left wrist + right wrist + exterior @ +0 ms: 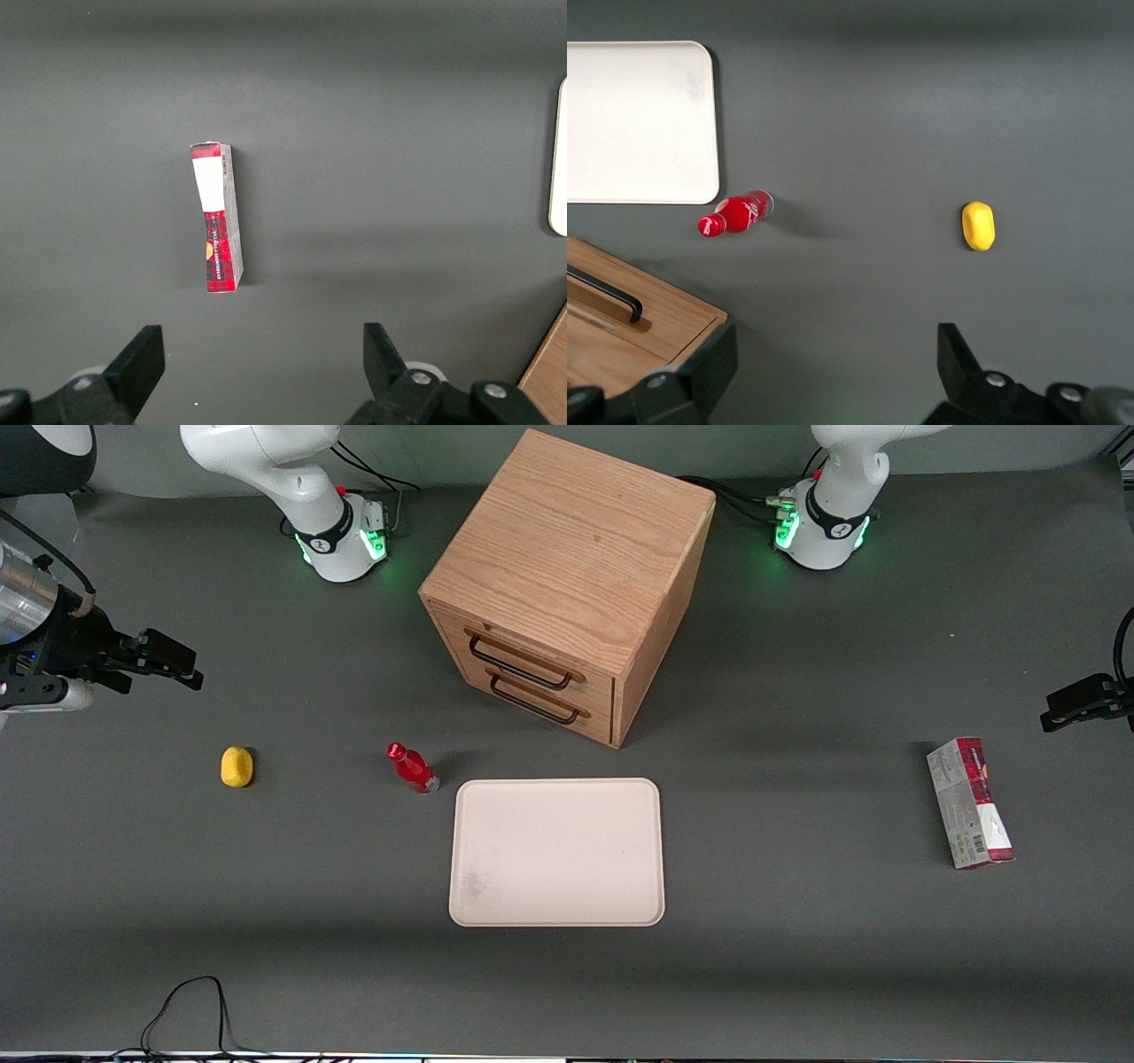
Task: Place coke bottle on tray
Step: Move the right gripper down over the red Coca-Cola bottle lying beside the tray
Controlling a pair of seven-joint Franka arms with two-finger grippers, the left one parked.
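The coke bottle (412,768) is small and bright red with a red cap and clear base. It stands on the dark table just off a corner of the cream tray (556,852), apart from it, on the working arm's side. In the right wrist view the bottle (737,213) sits close by the tray's rim (709,124). My gripper (168,661) is open and empty, high above the table at the working arm's end, well away from the bottle. Its two fingers (713,359) stand wide apart with nothing between them.
A wooden drawer cabinet (567,580) stands farther from the front camera than the tray. A yellow lump (236,766) lies beside the bottle, toward the working arm's end. A red-and-grey carton box (970,802) lies toward the parked arm's end.
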